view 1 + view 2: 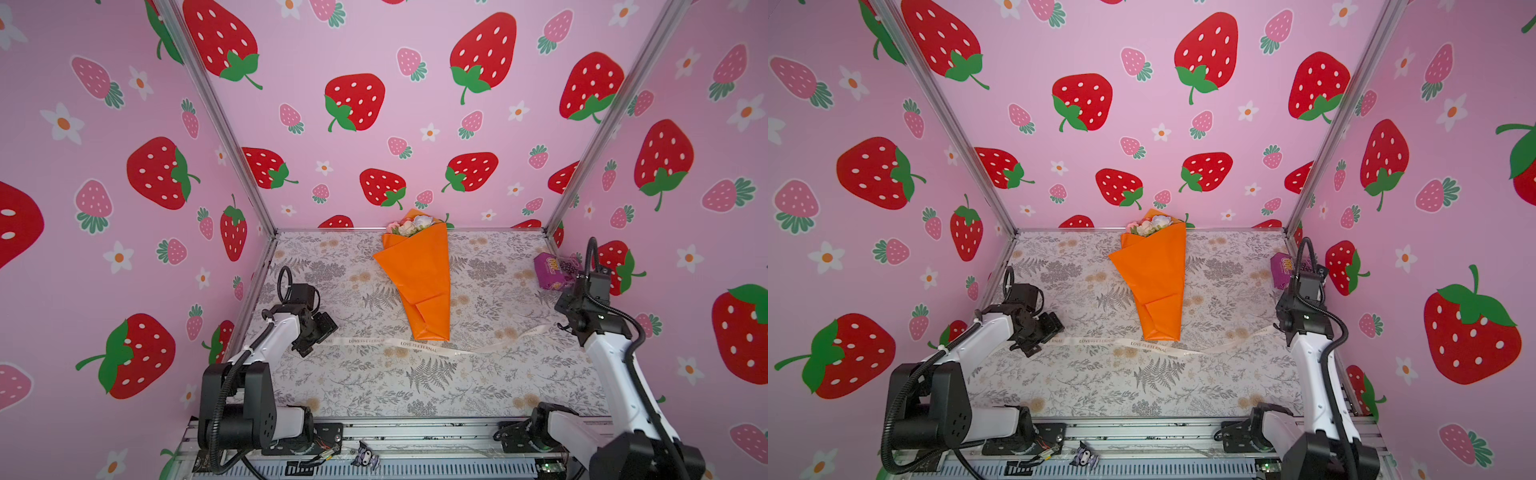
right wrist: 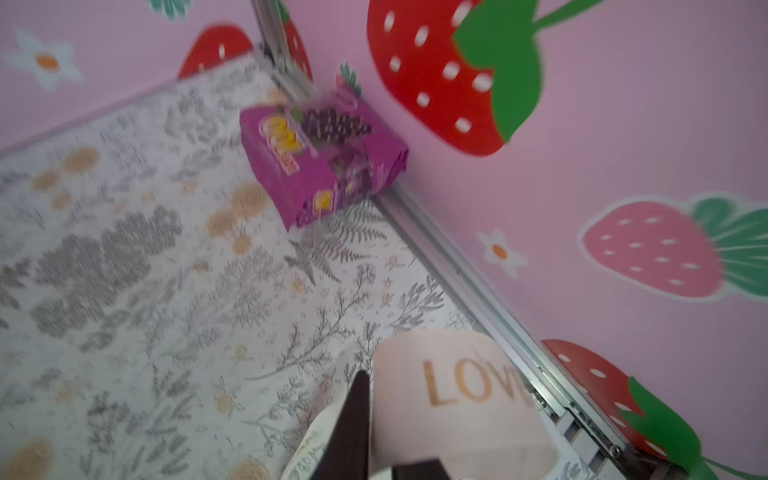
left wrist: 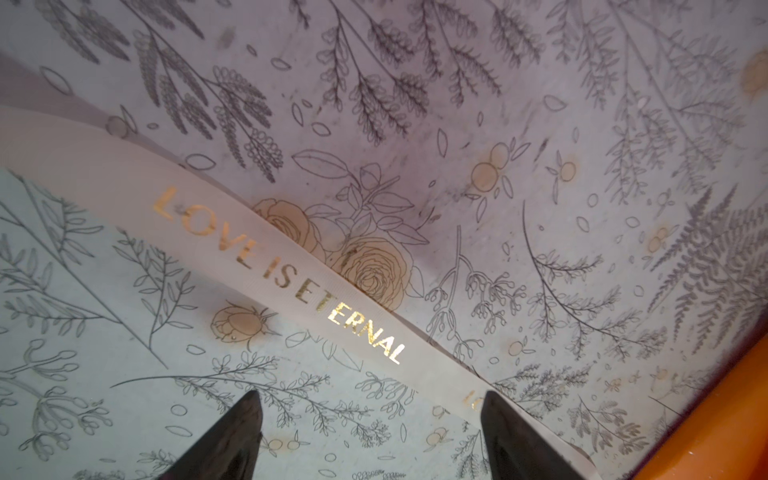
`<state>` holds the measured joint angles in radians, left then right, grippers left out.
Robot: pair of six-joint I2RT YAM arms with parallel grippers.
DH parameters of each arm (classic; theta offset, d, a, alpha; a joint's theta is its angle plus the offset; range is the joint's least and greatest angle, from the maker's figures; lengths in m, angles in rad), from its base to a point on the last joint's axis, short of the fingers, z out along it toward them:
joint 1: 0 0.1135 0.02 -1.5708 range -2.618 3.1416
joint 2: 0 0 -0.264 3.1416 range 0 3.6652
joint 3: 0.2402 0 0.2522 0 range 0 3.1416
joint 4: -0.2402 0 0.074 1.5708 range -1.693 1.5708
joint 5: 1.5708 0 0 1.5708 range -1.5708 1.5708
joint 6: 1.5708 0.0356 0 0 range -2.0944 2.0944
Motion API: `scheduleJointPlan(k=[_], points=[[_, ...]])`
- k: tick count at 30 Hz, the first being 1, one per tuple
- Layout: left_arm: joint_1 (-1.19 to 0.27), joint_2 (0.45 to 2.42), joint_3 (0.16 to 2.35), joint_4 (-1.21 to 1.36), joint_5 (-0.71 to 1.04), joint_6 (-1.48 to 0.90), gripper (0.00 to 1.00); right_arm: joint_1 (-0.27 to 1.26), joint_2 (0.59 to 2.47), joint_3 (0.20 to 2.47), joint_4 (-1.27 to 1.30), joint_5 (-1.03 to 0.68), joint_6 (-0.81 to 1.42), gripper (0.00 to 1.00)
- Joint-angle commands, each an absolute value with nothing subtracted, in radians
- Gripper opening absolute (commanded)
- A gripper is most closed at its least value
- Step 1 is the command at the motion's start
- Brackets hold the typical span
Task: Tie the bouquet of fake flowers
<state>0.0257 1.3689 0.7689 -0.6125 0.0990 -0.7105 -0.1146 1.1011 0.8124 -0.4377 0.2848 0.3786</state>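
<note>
My left fingers [image 3: 243,436] stand wide apart with nothing between them. They point down at the floral table [image 1: 353,382]. The cream ribbon [image 3: 282,274] with its gold lettering runs slantwise across the table and passes under one fingertip; I cannot tell whether it touches. My left gripper [image 3: 374,434] hangs low over the ribbon's left stretch. The wrist is bent downward, and the white forearm reaches in from the near left corner.

On my right side only one dark finger [image 2: 358,415] shows. The ribbon's end curls up against it and hides the other finger, so I cannot tell whether I am pinching the ribbon or it is only draped there. My right gripper [image 1: 564,322] sits close to the right wall, with the forearm stretched along that edge of the table. The wrist faces the far right corner, where a purple packet [image 2: 320,158] leans against the wall.

The bouquet of fake flowers [image 1: 419,282] lies flat mid-table in orange paper. Its blooms point toward the back wall and its narrow end is just beside the ribbon.
</note>
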Motion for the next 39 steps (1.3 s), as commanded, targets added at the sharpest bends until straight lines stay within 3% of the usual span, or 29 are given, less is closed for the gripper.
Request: scheduleJointPlan(k=[1, 7, 12, 16, 18, 21, 24, 30, 34, 39], points=[[0.041, 1.396, 0.761, -0.578, 0.115, -0.731, 0.84, -0.135, 1.152, 0.78, -0.416, 0.035, 0.375, 0.28], [0.065, 1.466, 0.754, -0.545, 0.118, -0.75, 0.81, -0.135, 1.136, 0.775, -0.365, 0.021, 0.435, 0.28], [0.077, 1.507, 0.759, -0.516, 0.144, -0.767, 0.69, -0.135, 1.128, 0.737, -0.336, -0.011, 0.435, 0.26], [0.079, 1.537, 0.781, -0.537, 0.067, -0.765, 0.6, -0.135, 1.126, 0.722, -0.336, -0.017, 0.427, 0.27], [0.079, 1.556, 0.801, -0.565, 0.019, -0.764, 0.6, -0.136, 1.12, 0.715, -0.336, -0.005, 0.426, 0.28], [0.083, 1.586, 0.832, -0.599, -0.047, -0.76, 0.46, -0.136, 1.113, 0.7, -0.336, 0.004, 0.426, 0.29], [0.083, 1.627, 0.875, -0.648, -0.108, -0.765, 0.27, -0.135, 1.114, 0.697, -0.336, 0.002, 0.425, 0.3], [0.084, 1.726, 0.988, -0.754, -0.192, -0.777, 0.19, -0.137, 1.115, 0.691, -0.336, 0.0, 0.413, 0.31], [0.085, 1.721, 0.998, -0.738, -0.196, -0.779, 0.0, -0.136, 1.109, 0.676, -0.305, -0.005, 0.407, 0.31], [0.103, 1.721, 1.027, -0.769, -0.244, -0.794, 0.0, -0.137, 1.108, 0.654, -0.294, -0.008, 0.422, 0.33]])
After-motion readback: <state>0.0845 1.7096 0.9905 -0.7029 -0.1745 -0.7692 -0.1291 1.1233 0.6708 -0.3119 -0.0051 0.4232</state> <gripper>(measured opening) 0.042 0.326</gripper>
